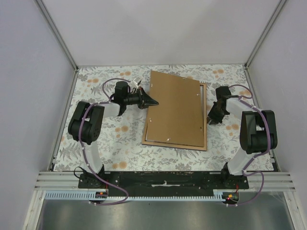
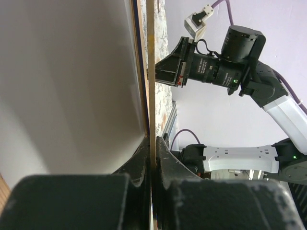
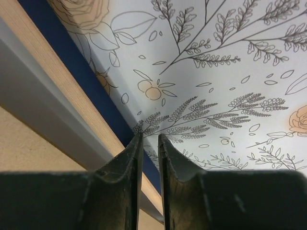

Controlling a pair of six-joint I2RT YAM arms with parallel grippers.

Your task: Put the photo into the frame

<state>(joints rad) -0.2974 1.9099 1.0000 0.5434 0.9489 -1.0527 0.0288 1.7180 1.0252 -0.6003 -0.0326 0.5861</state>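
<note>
The frame (image 1: 175,145) lies face down on the flowered cloth, light wood back up. The brown fibreboard backing panel (image 1: 175,108) lies over it, turned slightly askew. My left gripper (image 1: 154,102) is shut on the panel's left edge; the left wrist view shows the thin panel (image 2: 151,72) edge-on between the jaws of that gripper (image 2: 152,141). A pale grey-white surface (image 2: 72,86) fills that view beside the panel; I cannot tell if it is the photo's reverse. The photo is otherwise hidden. My right gripper (image 1: 210,120) is empty, its jaws a narrow gap apart, its tips (image 3: 149,136) on the cloth beside the frame's wood-and-blue right edge (image 3: 72,91).
The flowered cloth (image 1: 120,139) covers the table between grey walls. The right arm (image 2: 216,67) shows across the panel in the left wrist view. A black rail with cables (image 1: 163,184) runs along the near edge.
</note>
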